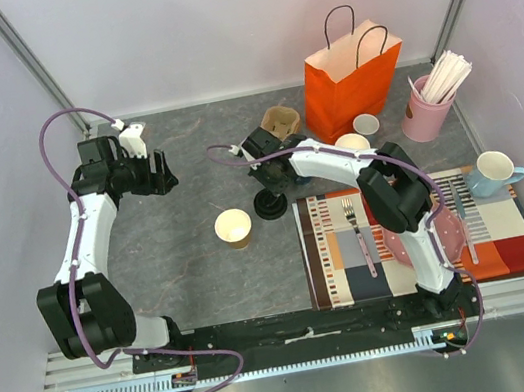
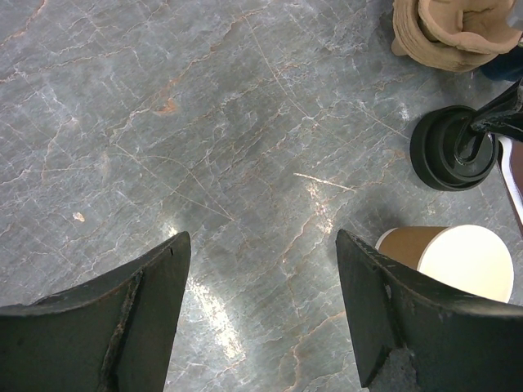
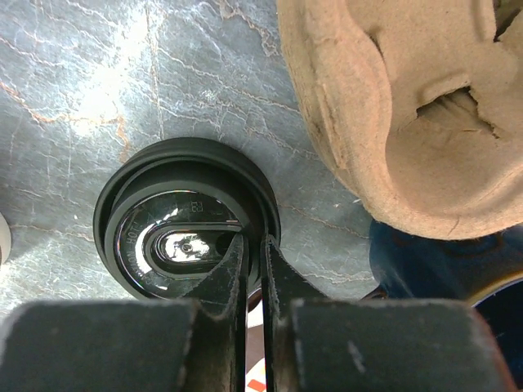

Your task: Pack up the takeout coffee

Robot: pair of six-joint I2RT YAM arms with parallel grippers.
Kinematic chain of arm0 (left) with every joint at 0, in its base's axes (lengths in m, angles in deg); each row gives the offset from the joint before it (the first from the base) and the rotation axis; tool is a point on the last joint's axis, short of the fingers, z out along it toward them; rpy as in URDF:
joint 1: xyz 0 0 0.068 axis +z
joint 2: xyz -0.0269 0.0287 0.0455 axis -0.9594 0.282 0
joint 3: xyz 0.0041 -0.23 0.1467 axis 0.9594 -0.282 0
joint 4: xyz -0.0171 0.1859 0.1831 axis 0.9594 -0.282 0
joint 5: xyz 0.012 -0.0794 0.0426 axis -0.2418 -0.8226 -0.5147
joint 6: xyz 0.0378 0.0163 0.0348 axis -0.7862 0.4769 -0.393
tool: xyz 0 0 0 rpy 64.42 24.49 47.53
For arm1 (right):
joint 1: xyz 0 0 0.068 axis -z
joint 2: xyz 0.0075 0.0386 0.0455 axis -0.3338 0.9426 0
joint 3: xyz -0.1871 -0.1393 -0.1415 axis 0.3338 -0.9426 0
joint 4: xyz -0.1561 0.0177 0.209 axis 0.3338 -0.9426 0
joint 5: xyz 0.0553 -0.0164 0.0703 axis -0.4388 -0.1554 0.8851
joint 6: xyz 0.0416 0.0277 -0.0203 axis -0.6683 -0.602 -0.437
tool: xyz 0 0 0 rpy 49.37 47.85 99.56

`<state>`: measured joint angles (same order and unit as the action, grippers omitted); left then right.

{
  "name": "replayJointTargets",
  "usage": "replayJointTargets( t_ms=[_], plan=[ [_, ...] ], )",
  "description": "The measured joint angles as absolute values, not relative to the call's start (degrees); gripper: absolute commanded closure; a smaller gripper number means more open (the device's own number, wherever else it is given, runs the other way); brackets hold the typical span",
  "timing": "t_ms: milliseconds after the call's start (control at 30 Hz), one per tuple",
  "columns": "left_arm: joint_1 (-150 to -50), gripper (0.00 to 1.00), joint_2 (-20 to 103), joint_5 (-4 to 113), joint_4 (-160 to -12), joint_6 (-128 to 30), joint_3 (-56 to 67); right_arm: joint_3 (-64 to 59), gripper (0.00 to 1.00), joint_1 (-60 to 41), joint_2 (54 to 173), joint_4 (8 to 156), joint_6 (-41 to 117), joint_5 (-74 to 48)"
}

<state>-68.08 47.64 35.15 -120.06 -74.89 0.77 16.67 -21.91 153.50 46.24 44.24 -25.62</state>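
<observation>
Nearest us the kraft cup point(image 1: 234, 227) stands open, lidless; just beside it our right gripper point(image 3: 255, 245), closed, is over the black lid point(image 3: 163, 204). Our left gripper point(image 2: 263, 237) hangs wide, empty, aside; the orange bag point(image 1: 354, 83) waits beyond

- black lid point(image 3: 184, 220): near rim hidden behind right gripper point(image 3: 255, 249) (whether pinched, unclear)
- pulp carrier point(image 3: 392, 106): cut by the view's top and right edges
- paper cup point(image 2: 458, 257): base hidden behind left gripper point(image 2: 263, 245)

light: bright, overhead | glare: table point(image 2: 204, 318), lid point(image 3: 176, 237) (glossy) | blur: near foreground soft | shadows: faint
</observation>
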Motion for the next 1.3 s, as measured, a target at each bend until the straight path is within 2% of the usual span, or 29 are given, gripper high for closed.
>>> replayJointTargets(
  t_ms=[167, 333, 400, 433, 533, 900, 1100, 1300],
  plan=[
    [-68.08, 0.22, 47.67, 35.15, -120.21, -74.89, 0.77, 16.91, 0.77, -21.91, 153.48, 46.02, 44.16, -26.04],
    [-68.08, 0.22, 47.97, 35.13, -120.47, -74.89, 0.77, 16.91, 0.75, -21.91, 153.28, 45.85, 44.40, -26.56],
    [-68.08, 0.22, 48.06, 35.13, -120.71, -74.89, 0.77, 16.91, 0.78, -21.91, 153.26, 45.83, 44.77, -26.76],
    [-68.08, 0.22, 48.06, 35.13, -120.84, -74.89, 0.77, 16.91, 0.86, -21.91, 153.26, 45.80, 44.92, -26.87],
    [-68.08, 0.22, 48.06, 35.13, -120.91, -74.89, 0.77, 16.96, 0.95, -21.91, 153.26, 45.76, 45.40, -27.15],
    [-68.08, 0.22, 48.08, 35.08, -120.93, -74.89, 0.77, 17.22, 1.00, -21.95, 151.80, 45.24, 45.69, -27.39],
    [-68.08, 0.22, 48.08, 35.00, -120.95, -74.91, 0.77, 17.28, 1.00, -21.97, 147.19, 45.15, 46.23, -21.45],
    [-68.08, 0.35, 48.08, 33.47, -121.19, -74.96, 0.77, 18.62, 1.00, -21.60, 146.33, 45.52, 45.67, -21.21]
  ],
)
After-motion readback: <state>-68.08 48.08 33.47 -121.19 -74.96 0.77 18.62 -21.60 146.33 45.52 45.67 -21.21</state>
